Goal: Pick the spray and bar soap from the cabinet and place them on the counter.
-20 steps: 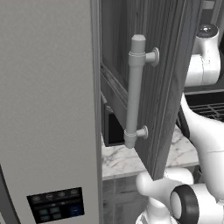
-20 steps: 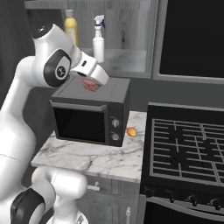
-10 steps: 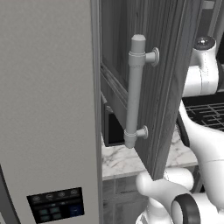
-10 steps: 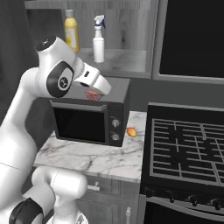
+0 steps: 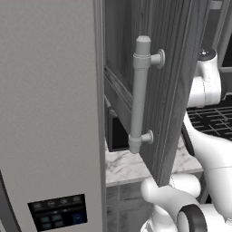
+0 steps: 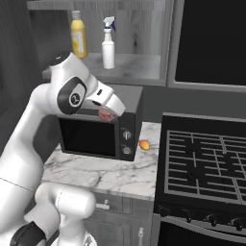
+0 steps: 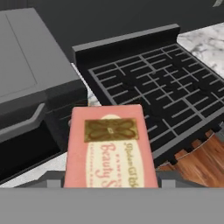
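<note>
End effector (image 6: 107,115) at centre left of the right base view, above the microwave (image 6: 98,127), clamped on the bar soap (image 7: 110,151). Soap's pink printed face large at lower centre of the hand view, stovetop (image 7: 162,100) behind. Spray bottle (image 6: 109,44) and yellow bottle (image 6: 79,35) upright on the cabinet shelf (image 6: 127,67), upper left. Left base view: cabinet door (image 5: 174,81) with bar handle (image 5: 139,93) at centre, worktop (image 5: 124,165) below.

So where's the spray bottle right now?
The spray stands upright on the open cabinet shelf in the right base view, just right of a yellow bottle and above the microwave.
</note>
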